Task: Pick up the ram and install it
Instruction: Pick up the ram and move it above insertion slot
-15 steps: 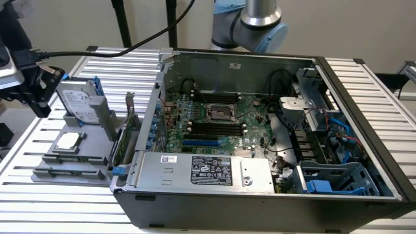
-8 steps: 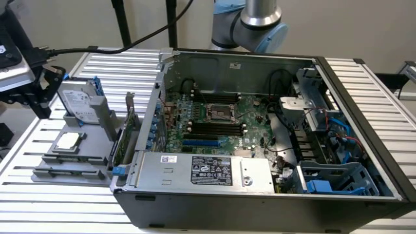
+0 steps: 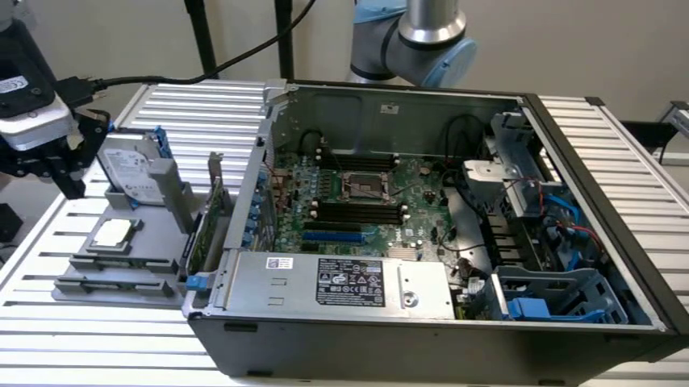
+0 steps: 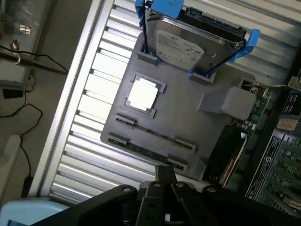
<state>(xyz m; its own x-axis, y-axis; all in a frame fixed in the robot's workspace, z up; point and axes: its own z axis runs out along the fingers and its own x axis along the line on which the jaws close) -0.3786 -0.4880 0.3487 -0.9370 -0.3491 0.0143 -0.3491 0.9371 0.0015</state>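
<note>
The ram [image 4: 146, 149] is a thin green stick lying flat in the outer slot of a grey holder tray [image 4: 188, 113], between two grey clips. Just beyond the tray's edge, above the table beside the ram, my gripper [image 4: 165, 175] hangs with its black fingers drawn together and nothing between them. In the exterior view the gripper [image 3: 60, 181] is at the left, by the tray's [image 3: 76, 262] near edge. The open computer case [image 3: 453, 322] holds the motherboard [image 3: 366, 201] with its black memory slots [image 3: 356, 211].
On the tray stand a hard drive in a blue frame [image 4: 188, 42], a square processor chip [image 4: 142, 94] and a taller green card with a metal bracket [image 3: 210, 214]. A power supply [image 3: 334, 282] sits at the case's front. Underneath is a ribbed metal table [image 3: 97, 339].
</note>
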